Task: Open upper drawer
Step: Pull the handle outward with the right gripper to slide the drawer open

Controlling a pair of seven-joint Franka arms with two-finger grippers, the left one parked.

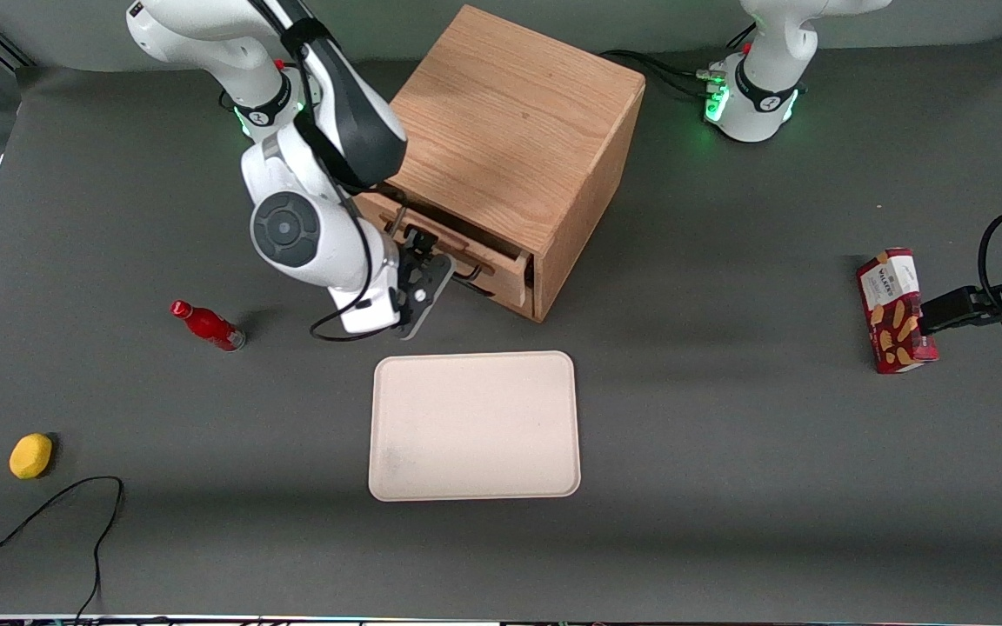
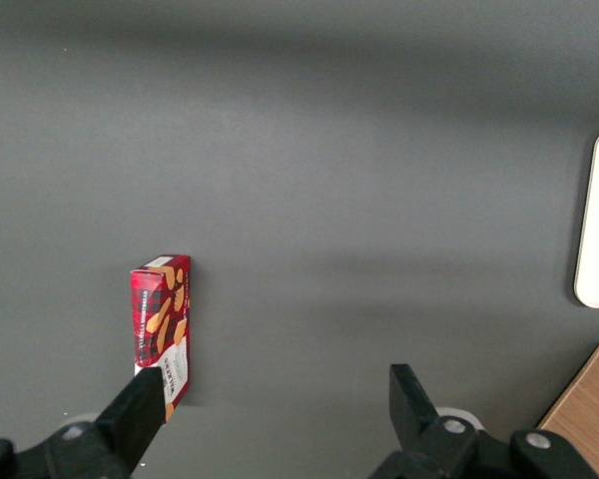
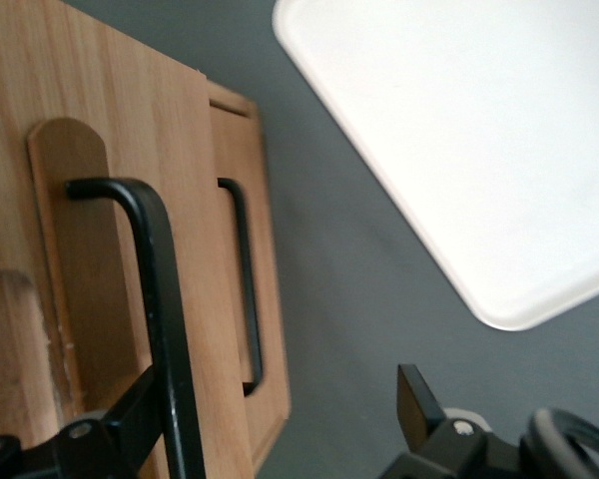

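Observation:
The wooden cube cabinet [image 1: 510,113] stands at the table's middle, turned at an angle. Its upper drawer [image 1: 505,265] sticks out a little from the cabinet front. In the right wrist view the upper drawer front [image 3: 100,150] is close, with its thin black wire handle [image 3: 165,299]. The lower drawer [image 3: 265,299] with its own black handle [image 3: 248,289] lies farther from the camera. My right gripper [image 1: 421,248] is in front of the upper drawer. It is open [image 3: 275,404], and the upper handle's bar runs between the fingers, right against one finger [image 3: 130,409].
A cream tray [image 1: 475,426] lies nearer the front camera than the cabinet, also in the right wrist view [image 3: 459,130]. A red bottle [image 1: 207,325] and a yellow lemon [image 1: 30,456] lie toward the working arm's end. A red cookie box [image 1: 895,310] stands toward the parked arm's end.

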